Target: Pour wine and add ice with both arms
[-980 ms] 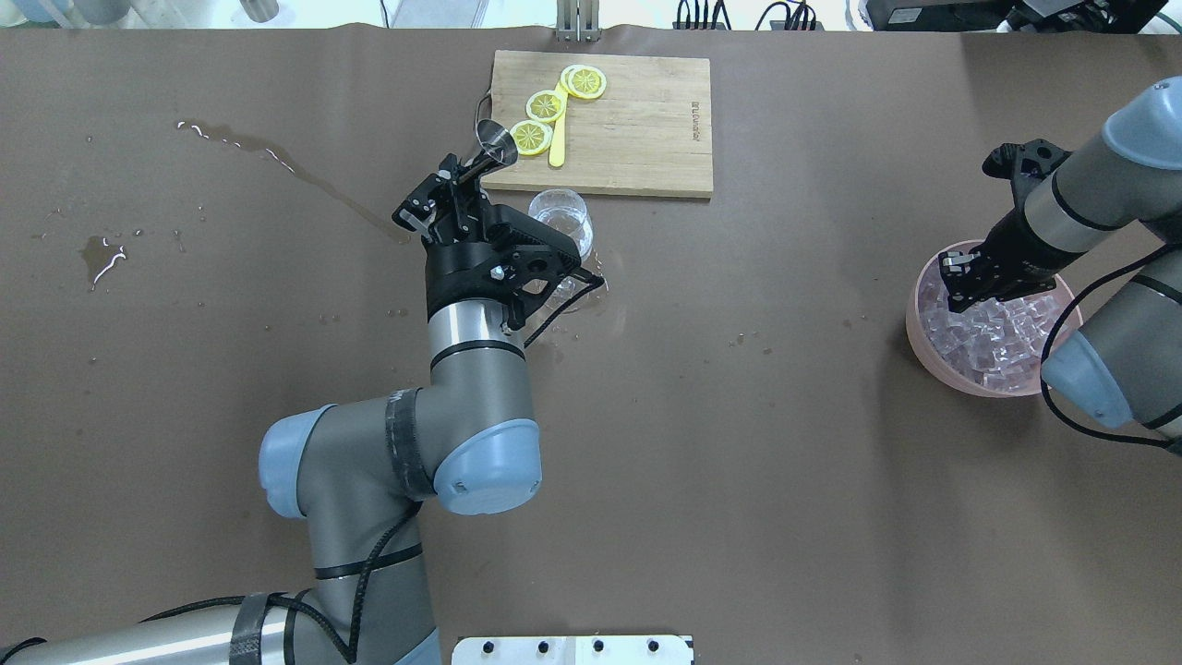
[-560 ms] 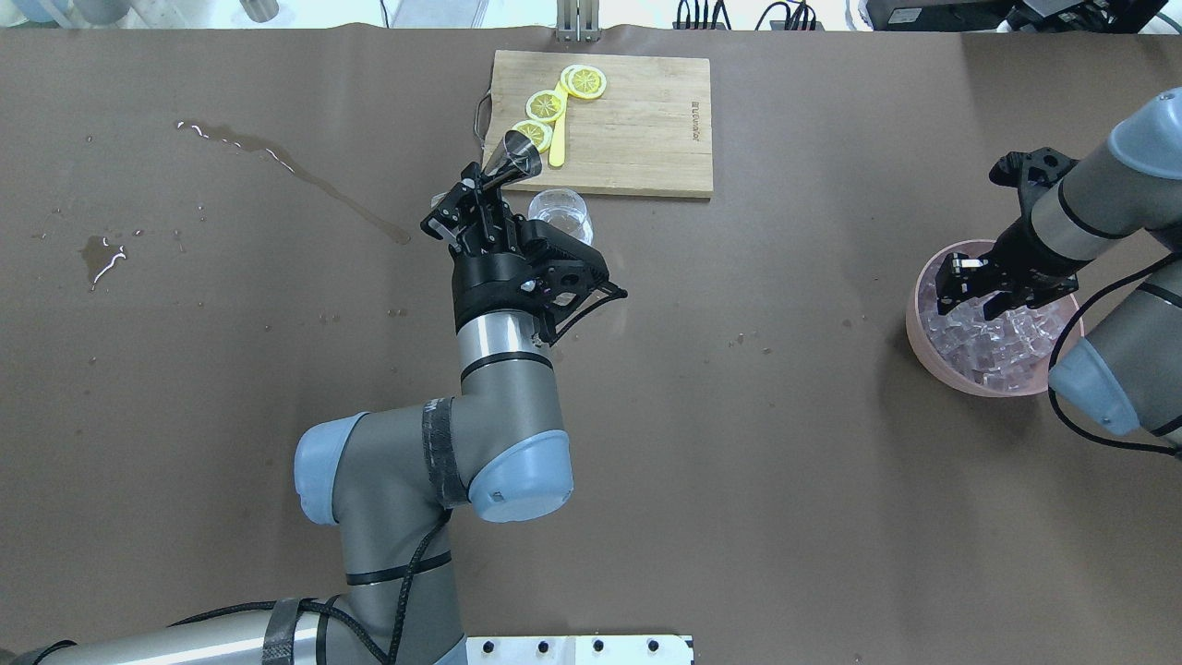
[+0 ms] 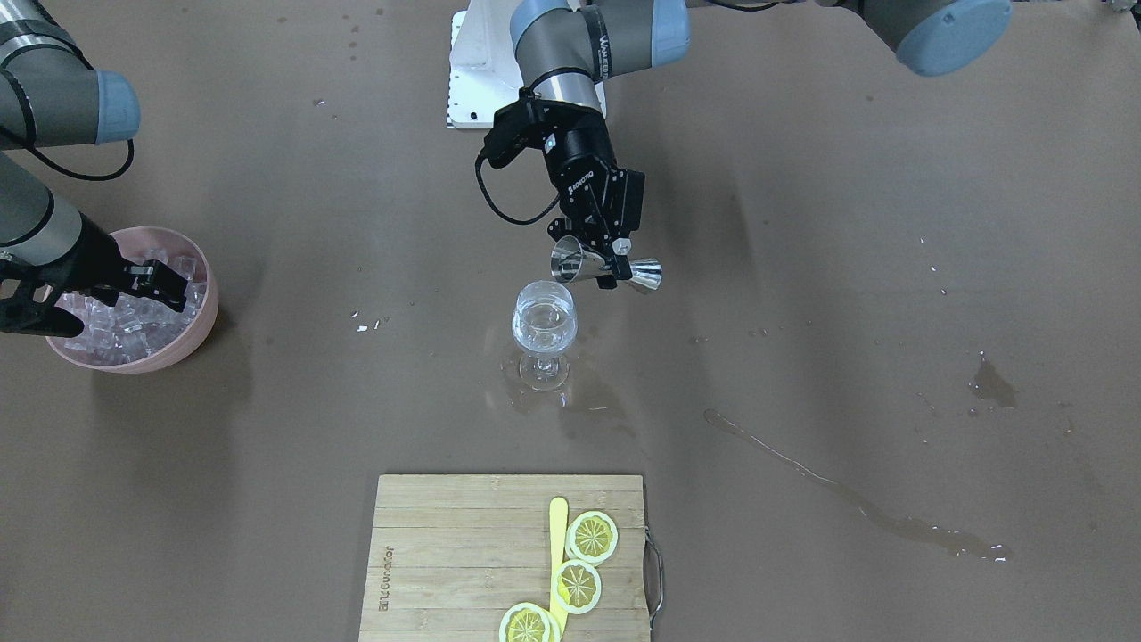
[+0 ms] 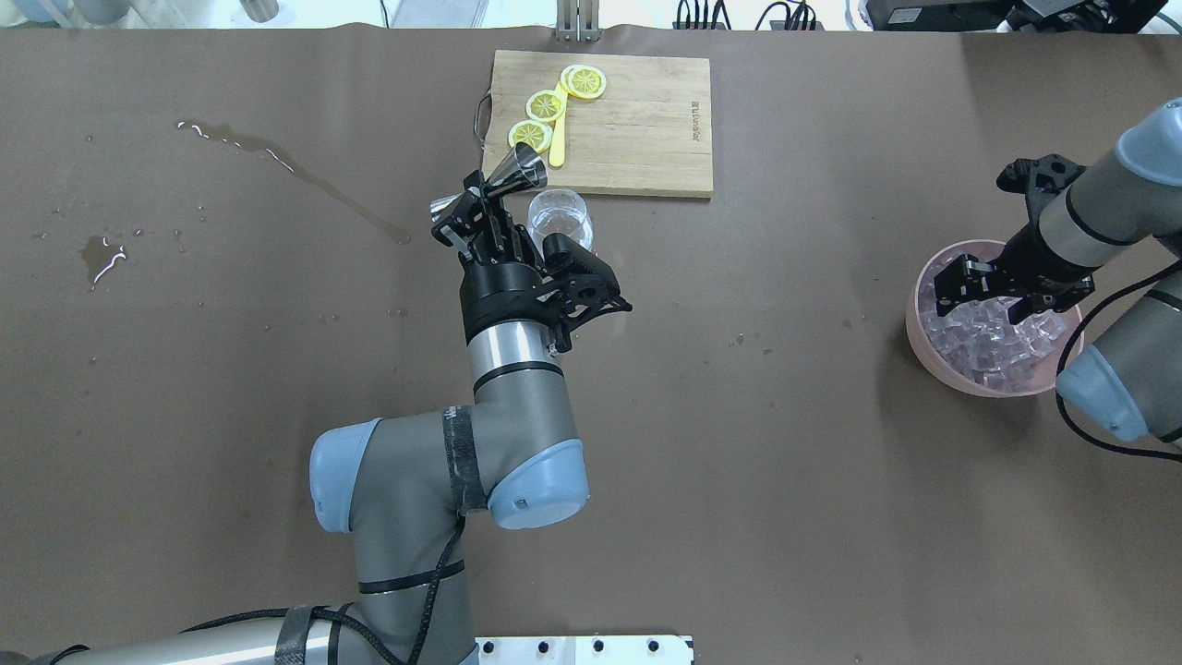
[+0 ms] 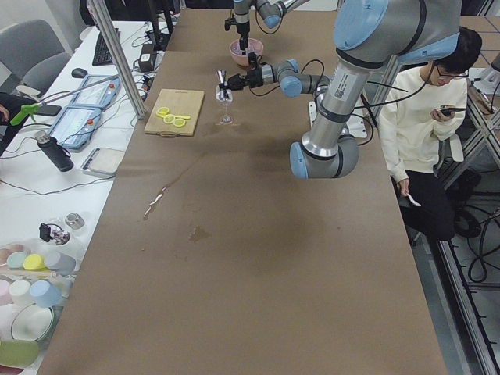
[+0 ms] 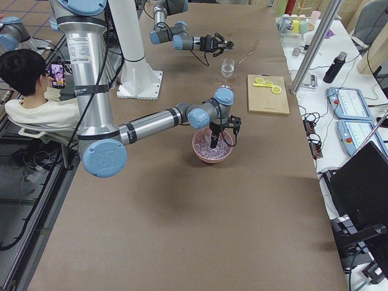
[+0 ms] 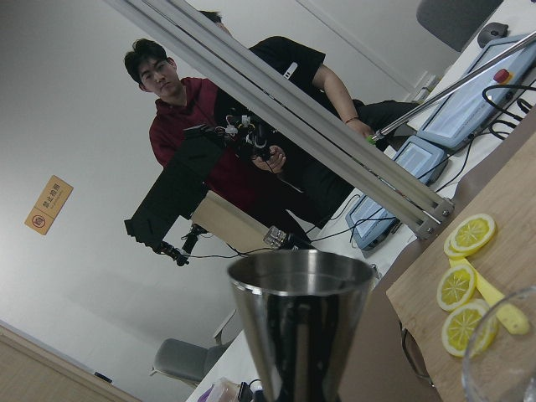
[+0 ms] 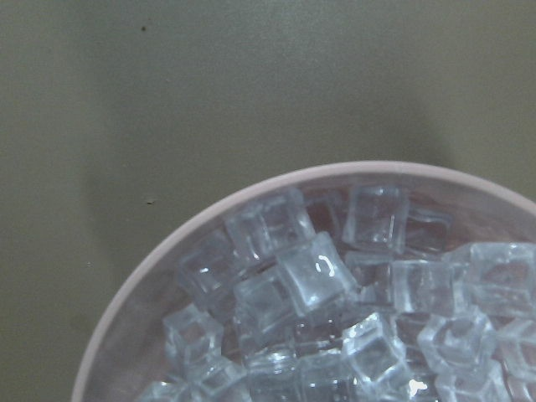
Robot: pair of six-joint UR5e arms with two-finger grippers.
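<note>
Holding jigger (image 3: 569,260) sideways in clamped left pincer (image 3: 611,259) by glass (image 3: 545,321) rim, seemingly draining wine (image 3: 544,335); poising right pincer (image 3: 160,283), jaws parted and empty, over bowl (image 3: 212,308) of ice (image 8: 310,276), likely for grabbing.

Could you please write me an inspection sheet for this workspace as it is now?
Surface: brown table cover, wet streak and small puddle on the robot's left side.
Job's things: stemmed glass upright with a little clear wine; pink bowl full of ice.
Clutter: cutting board with lemon slices and a yellow stick.
End effectors: left end effector shut on a tipped steel jigger near the glass rim; right end effector open above the ice.
Cables: black cable loops off the left wrist, apart from the glass.
Surroundings: seated person with a phone behind the robot.
</note>
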